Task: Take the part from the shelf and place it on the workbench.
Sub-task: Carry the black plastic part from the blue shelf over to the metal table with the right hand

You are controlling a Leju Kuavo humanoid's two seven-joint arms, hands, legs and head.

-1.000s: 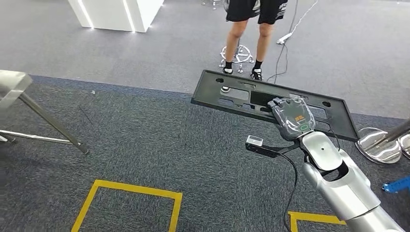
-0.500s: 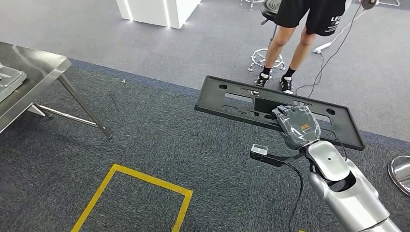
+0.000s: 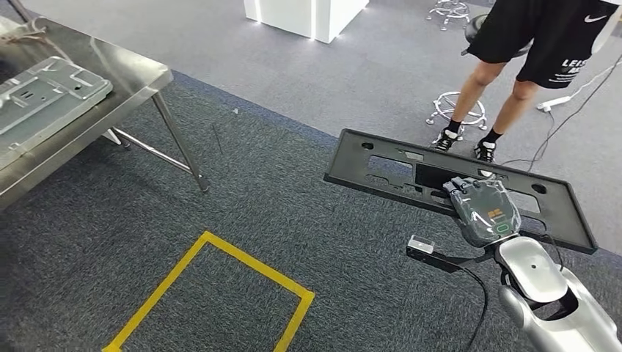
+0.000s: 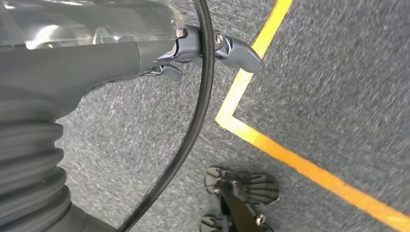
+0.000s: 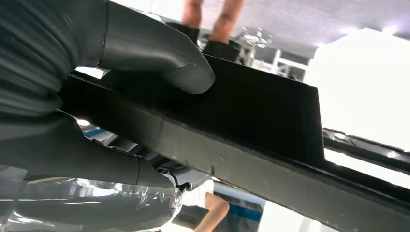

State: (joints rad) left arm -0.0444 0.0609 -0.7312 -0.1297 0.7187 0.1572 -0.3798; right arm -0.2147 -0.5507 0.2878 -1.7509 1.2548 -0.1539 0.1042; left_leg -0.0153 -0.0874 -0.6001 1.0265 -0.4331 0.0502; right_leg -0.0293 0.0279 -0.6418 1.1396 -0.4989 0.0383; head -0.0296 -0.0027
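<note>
One flat black rectangular plastic panel with cut-outs (image 3: pixel 411 170) is riding level over the carpet, the right hand (image 3: pixel 484 210) clamping its near edge between thumb and fingers; advice: keep it level approaching the steel workbench (image 3: pixel 139 81).

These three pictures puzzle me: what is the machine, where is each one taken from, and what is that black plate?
It is a walking humanoid robot. The wide picture comes from a camera high on its body, looking down. Its right hand holds a long black plastic part with cut-outs. The dark close-up is from that wrist: the thumb presses the part's edge. The other close-up is from the left wrist, whose hand hangs over grey carpet, holding nothing. The steel workbench carries a grey panel. A person stands behind.
</note>
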